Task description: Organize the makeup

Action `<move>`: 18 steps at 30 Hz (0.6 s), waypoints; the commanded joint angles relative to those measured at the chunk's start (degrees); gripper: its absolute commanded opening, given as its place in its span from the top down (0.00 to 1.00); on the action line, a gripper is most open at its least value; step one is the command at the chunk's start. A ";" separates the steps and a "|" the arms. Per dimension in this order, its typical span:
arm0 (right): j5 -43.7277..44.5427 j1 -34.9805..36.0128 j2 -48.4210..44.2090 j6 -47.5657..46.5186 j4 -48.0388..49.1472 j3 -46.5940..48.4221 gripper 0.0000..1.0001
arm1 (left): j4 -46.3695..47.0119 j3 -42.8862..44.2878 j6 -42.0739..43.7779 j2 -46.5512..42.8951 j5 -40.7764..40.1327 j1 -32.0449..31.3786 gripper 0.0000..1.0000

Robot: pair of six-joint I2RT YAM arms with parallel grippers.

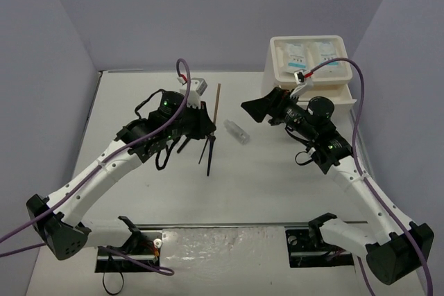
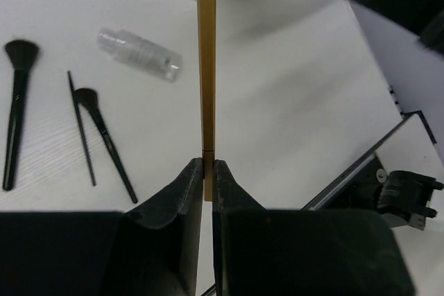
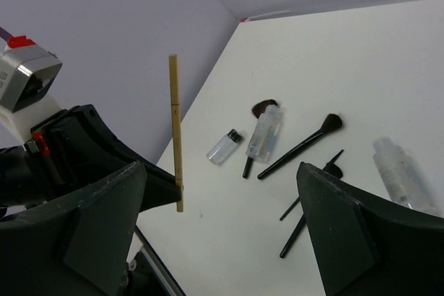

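Note:
My left gripper (image 2: 207,164) is shut on the near end of a thin wooden stick (image 2: 206,88) and holds it above the table; both show in the top view, the gripper (image 1: 203,119) and the stick (image 1: 218,102). Black brushes (image 1: 208,150) lie below it, seen closer in the left wrist view (image 2: 104,140). A clear vial (image 1: 236,132) lies mid-table. Two white sachets (image 1: 295,53) lie in the top of the white box. My right gripper (image 1: 255,110) is open and empty above the table, facing the stick (image 3: 175,133). More vials (image 3: 265,132) and brushes (image 3: 298,147) show beneath it.
The large white drawer box (image 1: 276,74) stands at the back right, just behind my right arm. Purple walls close the left, back and right sides. A metal rail (image 1: 222,230) runs along the near edge between the arm bases.

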 commanded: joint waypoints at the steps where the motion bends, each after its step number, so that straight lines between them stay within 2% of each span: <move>1: 1.95 4.33 2.41 -1.25 6.69 4.77 0.16 | 8.50 4.86 -2.19 1.28 2.17 -3.20 1.00; 6: 4.49 8.05 4.56 -4.19 6.04 6.59 0.27 | 8.53 7.38 -2.61 3.30 2.73 -4.68 1.00; 14: 7.11 9.98 7.78 -6.29 5.07 7.55 0.44 | 8.53 8.16 -3.32 4.44 4.47 -5.29 1.00; 18: 7.28 10.38 8.72 -6.32 5.40 7.62 0.63 | 7.88 8.80 -3.23 4.81 4.75 -5.30 1.00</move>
